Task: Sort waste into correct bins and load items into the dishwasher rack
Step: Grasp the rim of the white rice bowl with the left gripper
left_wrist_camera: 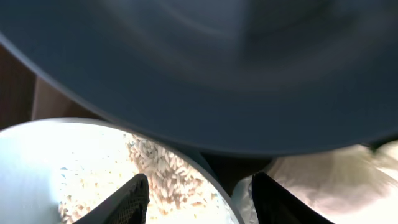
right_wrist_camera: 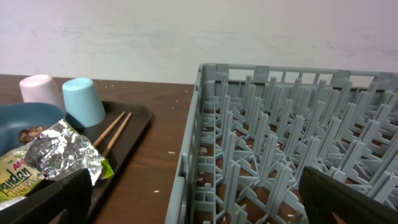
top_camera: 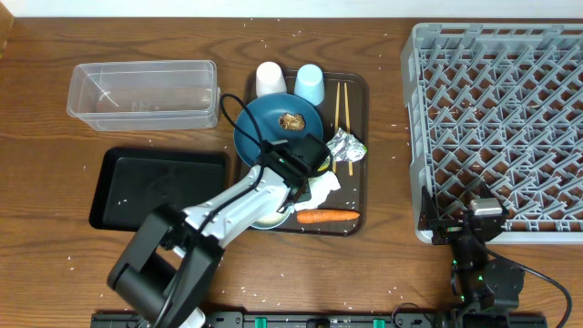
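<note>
My left gripper (top_camera: 305, 162) is open over the brown serving tray, at the near edge of the dark blue plate (top_camera: 273, 128) that carries the brown food lump (top_camera: 291, 120). In the left wrist view its jaws (left_wrist_camera: 202, 199) straddle the rim of the light blue bowl (left_wrist_camera: 62, 162), which holds rice (left_wrist_camera: 161, 165). The plate (left_wrist_camera: 217, 62) fills the top and the tissue (left_wrist_camera: 323, 180) lies to the right. The carrot (top_camera: 328, 216), tissue (top_camera: 323, 187) and foil wrapper (top_camera: 344, 146) lie on the tray. My right gripper (top_camera: 483, 214) is open and empty at the dishwasher rack (top_camera: 496, 128).
The white cup (top_camera: 270, 79), light blue cup (top_camera: 310, 82) and chopsticks (top_camera: 342, 114) stand at the back of the serving tray (top_camera: 360, 196). The clear tub (top_camera: 146, 91) and black tray (top_camera: 159, 187) are to the left. Rice grains are scattered on the table.
</note>
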`<move>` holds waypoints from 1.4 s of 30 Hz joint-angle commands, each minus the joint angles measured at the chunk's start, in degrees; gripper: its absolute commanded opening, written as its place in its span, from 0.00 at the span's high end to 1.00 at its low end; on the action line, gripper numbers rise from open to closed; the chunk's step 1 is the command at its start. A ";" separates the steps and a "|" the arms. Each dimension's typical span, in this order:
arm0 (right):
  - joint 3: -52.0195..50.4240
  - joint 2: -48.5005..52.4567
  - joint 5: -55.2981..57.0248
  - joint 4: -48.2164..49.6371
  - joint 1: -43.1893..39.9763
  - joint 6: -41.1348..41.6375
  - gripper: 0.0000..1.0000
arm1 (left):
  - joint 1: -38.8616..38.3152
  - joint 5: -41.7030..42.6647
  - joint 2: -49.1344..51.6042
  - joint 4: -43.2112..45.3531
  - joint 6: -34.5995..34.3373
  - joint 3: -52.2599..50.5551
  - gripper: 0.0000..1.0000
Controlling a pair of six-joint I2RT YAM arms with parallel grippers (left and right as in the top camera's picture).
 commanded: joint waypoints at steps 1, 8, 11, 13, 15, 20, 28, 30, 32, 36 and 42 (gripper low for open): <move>-0.09 -0.35 0.24 -0.17 0.85 -0.02 0.01 | -0.02 -1.31 2.67 -0.20 -1.62 -0.33 0.46; -0.09 -0.35 0.24 -0.17 0.85 -0.02 0.01 | -0.04 -1.36 3.23 -0.13 -1.64 -0.33 0.47; -0.09 -0.37 0.24 -0.17 0.85 -0.02 0.01 | -0.13 -1.36 3.23 0.00 -1.64 -0.33 0.52; -0.09 -0.35 0.24 -0.15 0.85 -0.02 0.01 | -0.24 -1.36 3.23 0.07 -1.64 -0.33 0.53; -0.09 -0.37 0.24 -0.17 0.85 -0.02 0.01 | -0.28 -1.36 3.23 0.07 -1.64 -0.33 0.55; -0.09 -0.35 0.24 -0.17 0.85 -0.04 0.01 | -0.28 -1.33 3.21 0.07 -1.64 -0.31 0.63; -0.09 -0.35 0.24 -0.17 0.85 -0.02 0.01 | -0.28 -1.33 3.21 0.07 -1.64 -0.31 0.76; -0.09 -0.35 0.24 -0.17 0.85 -0.02 0.01 | -0.28 -1.33 3.21 0.07 -1.62 -0.31 0.77; -0.09 -0.35 0.24 -0.15 0.85 -0.02 0.01 | -0.33 -1.33 3.21 0.04 -1.64 -0.31 0.78; -0.09 -0.35 0.24 -0.17 0.85 -0.02 0.01 | -1.05 -1.36 3.19 0.11 -1.62 -0.31 0.89; -0.09 -0.37 0.24 -0.17 0.85 -0.02 0.01 | -1.64 -1.53 3.15 0.31 -1.60 -0.26 0.94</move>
